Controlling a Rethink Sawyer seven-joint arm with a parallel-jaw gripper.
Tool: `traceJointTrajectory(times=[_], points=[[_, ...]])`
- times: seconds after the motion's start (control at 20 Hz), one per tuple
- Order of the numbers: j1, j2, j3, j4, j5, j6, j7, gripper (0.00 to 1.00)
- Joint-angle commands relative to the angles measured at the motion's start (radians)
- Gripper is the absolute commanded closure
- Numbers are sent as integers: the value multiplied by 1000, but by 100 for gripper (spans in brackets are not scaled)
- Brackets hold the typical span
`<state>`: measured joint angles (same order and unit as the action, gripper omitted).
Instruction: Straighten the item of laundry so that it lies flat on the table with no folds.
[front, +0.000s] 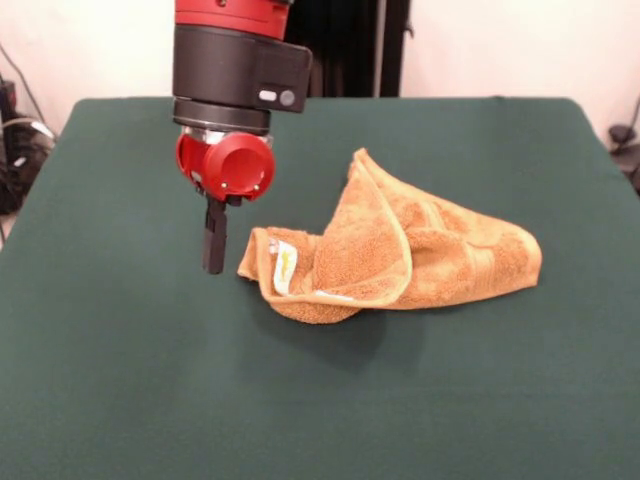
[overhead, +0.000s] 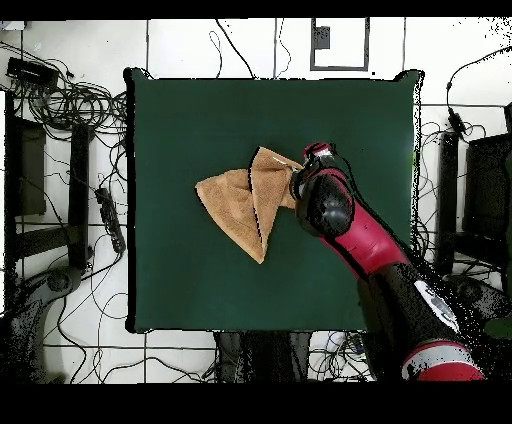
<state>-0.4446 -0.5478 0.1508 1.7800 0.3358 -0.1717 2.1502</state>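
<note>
The orange-tan towel (front: 400, 250) lies crumpled in the middle of the dark green table (front: 120, 380), folded over itself, with one flap raised in a ridge and its white label (front: 284, 268) facing the camera on its left end. My gripper (front: 214, 240) hangs just left of that end, some way above the table and apart from the cloth, with nothing in it. In the overhead view the towel (overhead: 245, 200) is a folded triangular shape on the table (overhead: 200, 290), and the arm's red and black wrist (overhead: 322, 200) covers the gripper at the towel's right edge.
Cables and dark equipment (overhead: 60, 150) lie on the tiled floor around the table. The arm (overhead: 400, 290) reaches in from the lower right of the overhead view. Bare green cloth surrounds the towel on all sides.
</note>
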Motion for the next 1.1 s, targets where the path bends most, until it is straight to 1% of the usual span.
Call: traceJointTrajectory(times=[0.05, 0.25, 0.3, 0.45, 0.55, 0.65, 0.75, 0.85, 0.9, 1.1], points=[[51, 42, 45, -15, 59, 95, 175, 100], [18, 46, 87, -13, 18, 79, 164, 100], [10, 46, 98, -11, 9, 76, 162, 0], [-14, 42, 135, 8, 5, 88, 175, 0], [-13, 39, 142, 19, 17, 85, 194, 0], [15, 28, 117, 33, 55, 86, 222, 0], [99, 19, 23, 28, 137, 81, 249, 0], [168, 26, -50, 23, 217, 68, 264, 0], [188, 29, -69, 21, 242, 64, 265, 0], [222, 33, -90, 25, 307, 54, 265, 0]])
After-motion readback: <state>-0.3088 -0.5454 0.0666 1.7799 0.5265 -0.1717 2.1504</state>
